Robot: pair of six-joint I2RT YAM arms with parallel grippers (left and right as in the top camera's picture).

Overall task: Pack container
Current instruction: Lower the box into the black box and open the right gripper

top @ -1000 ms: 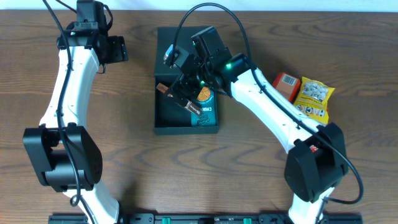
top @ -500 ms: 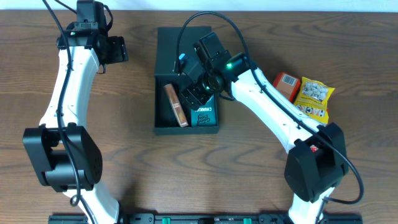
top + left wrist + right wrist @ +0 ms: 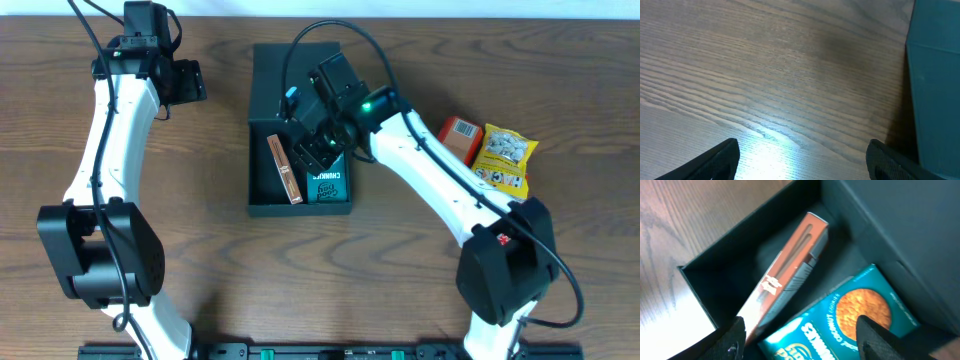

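Note:
The dark teal-black container (image 3: 262,196) lies open at the table's middle, its flap lid (image 3: 275,75) folded back behind it. A brown snack bar (image 3: 283,168) and a teal cookie pack (image 3: 328,184) lie inside; both show in the right wrist view, the bar (image 3: 790,267) and the cookie pack (image 3: 850,315). My right gripper (image 3: 312,148) hovers open and empty over the container, above these two (image 3: 800,335). My left gripper (image 3: 190,80) is open and empty over bare table left of the lid, whose edge (image 3: 935,85) shows in the left wrist view, fingertips (image 3: 802,157) apart.
An orange-red snack box (image 3: 460,135) and a yellow snack bag (image 3: 503,158) lie on the table right of the container, beside the right arm. The table's far edge runs along the top of the overhead view.
The right gripper let go of the brown snack bar, which now lies in the container's left half, and has since begun to close and come down slightly. The left arm has not moved.

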